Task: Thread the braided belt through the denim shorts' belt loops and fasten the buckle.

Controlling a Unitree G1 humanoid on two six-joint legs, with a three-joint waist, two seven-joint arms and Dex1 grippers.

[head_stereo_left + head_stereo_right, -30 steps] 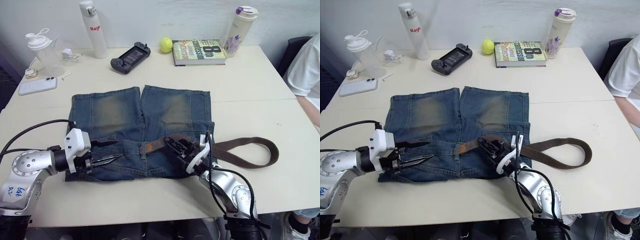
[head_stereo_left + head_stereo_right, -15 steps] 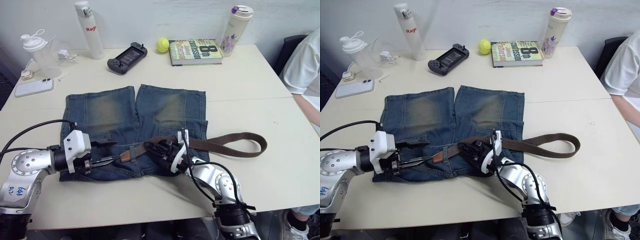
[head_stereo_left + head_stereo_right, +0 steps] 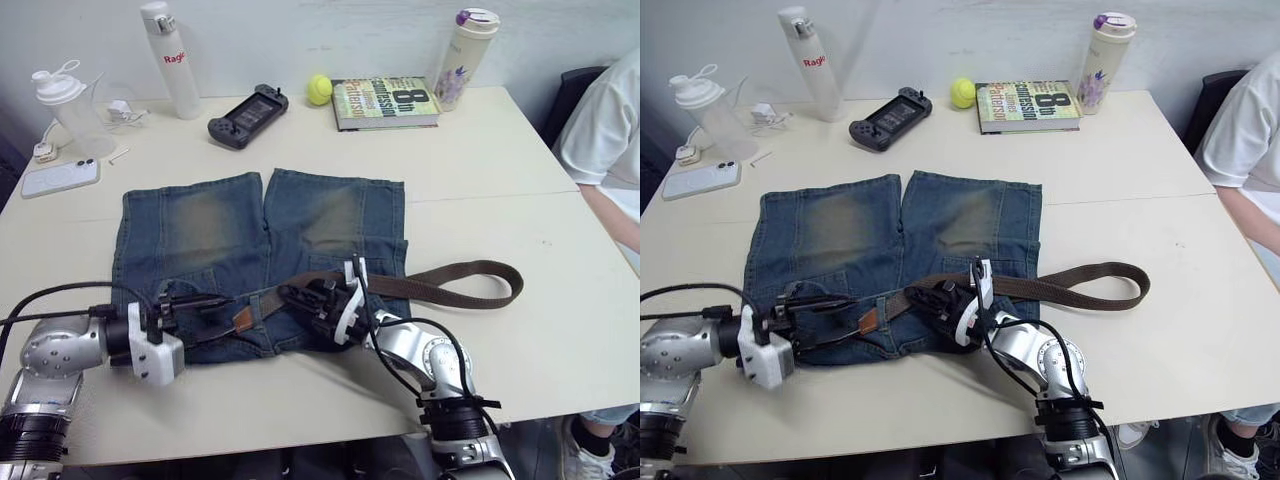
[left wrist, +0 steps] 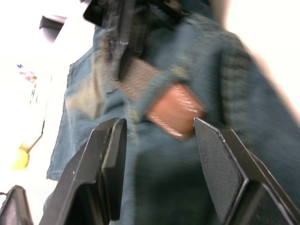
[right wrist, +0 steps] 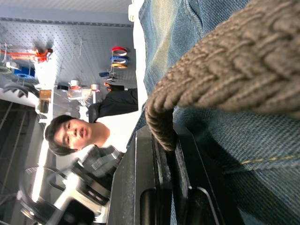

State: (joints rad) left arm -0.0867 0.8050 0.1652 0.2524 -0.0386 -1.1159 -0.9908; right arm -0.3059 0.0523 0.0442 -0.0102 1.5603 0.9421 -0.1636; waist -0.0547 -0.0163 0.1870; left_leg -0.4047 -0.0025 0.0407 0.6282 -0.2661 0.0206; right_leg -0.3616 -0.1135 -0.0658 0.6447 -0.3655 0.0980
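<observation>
Only partly threaded, the braided belt point(image 3: 440, 283) lies across the denim shorts point(image 3: 260, 250) waistband, pinched in the right gripper point(image 3: 300, 297), its tan tip poking between the spread fingers of the left gripper point(image 4: 159, 136), most of it trailing loose, unfastened.

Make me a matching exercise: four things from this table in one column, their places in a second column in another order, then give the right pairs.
Things:
1. braided belt
2. tennis ball
3. phone
4. right pincer

Places:
A. near the table's left edge, beside the shaker bottle
B. shut on the belt over the denim shorts
C. between the game controller and the book
D. lying across the shorts' waistband, its loop trailing out to the right

Pairs: 1-D, 2-C, 3-A, 4-B
</observation>
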